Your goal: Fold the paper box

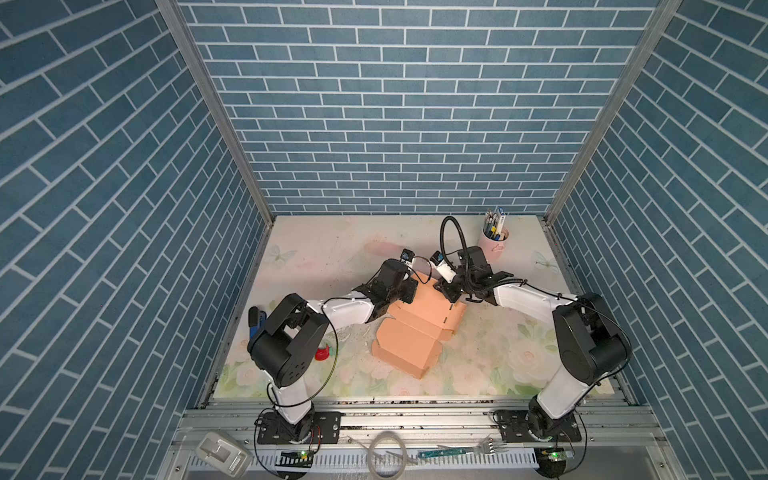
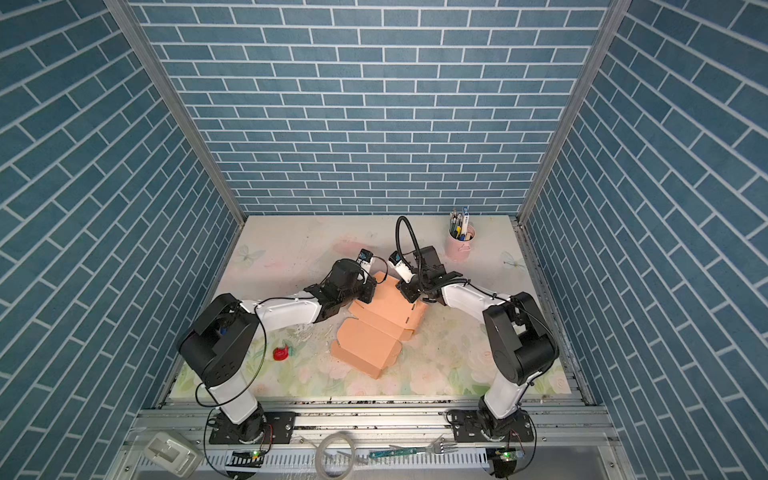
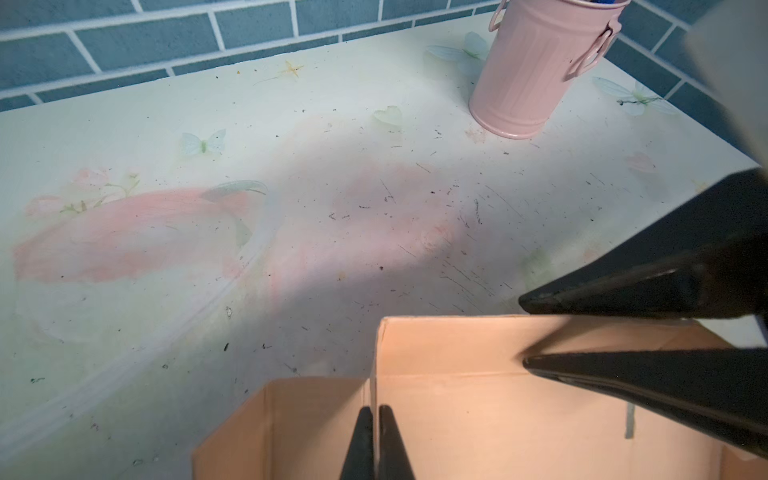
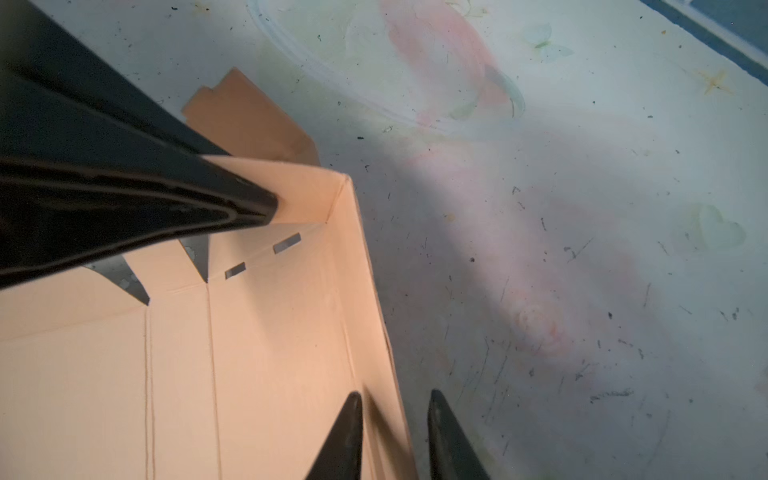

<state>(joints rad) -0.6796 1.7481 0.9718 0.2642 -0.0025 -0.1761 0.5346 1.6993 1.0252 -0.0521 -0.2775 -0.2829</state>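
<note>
Two walls of the paper box [image 1: 419,328] stand raised: left tool [image 3: 374,419] clamped on one, right tool [image 4: 395,415] part-open astride its neighbour, which it should pinch next.

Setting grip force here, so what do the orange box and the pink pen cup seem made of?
The paper box: thin matte peach-orange cardboard; scored creases, die-cut slots and thin wall edges show it. The pink cup: probably painted sheet metal, satin finish; ribbed sides and rolled base rim suggest it, though plastic is possible.
</note>
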